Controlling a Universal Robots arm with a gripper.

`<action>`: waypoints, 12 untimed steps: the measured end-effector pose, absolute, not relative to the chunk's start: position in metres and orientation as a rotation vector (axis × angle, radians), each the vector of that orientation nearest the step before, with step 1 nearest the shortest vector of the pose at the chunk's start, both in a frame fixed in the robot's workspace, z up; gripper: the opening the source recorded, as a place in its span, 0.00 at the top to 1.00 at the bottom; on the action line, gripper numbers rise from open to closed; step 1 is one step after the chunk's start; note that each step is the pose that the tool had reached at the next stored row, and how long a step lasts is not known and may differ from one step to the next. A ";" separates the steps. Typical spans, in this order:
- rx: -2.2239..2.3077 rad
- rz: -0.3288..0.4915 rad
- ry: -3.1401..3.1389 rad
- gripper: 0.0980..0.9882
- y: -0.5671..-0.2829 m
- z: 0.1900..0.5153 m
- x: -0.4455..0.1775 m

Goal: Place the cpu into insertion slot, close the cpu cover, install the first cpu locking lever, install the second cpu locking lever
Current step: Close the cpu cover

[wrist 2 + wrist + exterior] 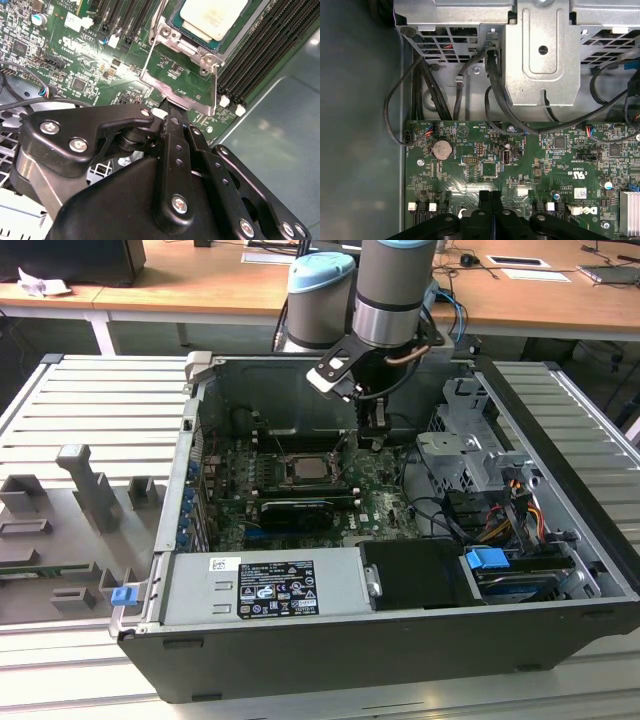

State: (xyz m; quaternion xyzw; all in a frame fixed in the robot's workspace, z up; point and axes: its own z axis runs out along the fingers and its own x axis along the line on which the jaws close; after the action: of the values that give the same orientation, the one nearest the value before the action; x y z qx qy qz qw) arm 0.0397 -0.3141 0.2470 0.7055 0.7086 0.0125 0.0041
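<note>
Thin, stiff-looking cpu cover [195, 102] is touched at its free edge by the shut, empty-looking hand [167, 107], 3 o'clock of the cpu [305, 468], exterior view.

Pale silver-beige chip [212, 17]; silvery cover plate [177, 44]; green circuit board [485, 170], white print; black end effector [490, 196], silver screw heads; grey power supply [335, 585], black label [275, 588] with white print; blue clip [123, 594]; tan wooden bench [200, 280].
</note>
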 end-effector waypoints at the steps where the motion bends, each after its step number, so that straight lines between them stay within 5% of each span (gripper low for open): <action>1: 2.211 0.039 2.220 0.99 -0.314 0.247 0.039; 12: 2.211 0.039 2.221 0.99 -0.314 0.247 0.036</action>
State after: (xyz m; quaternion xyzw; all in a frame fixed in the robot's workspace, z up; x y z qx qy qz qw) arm 0.0360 -0.3141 0.2470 0.7055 0.7086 0.0126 0.0040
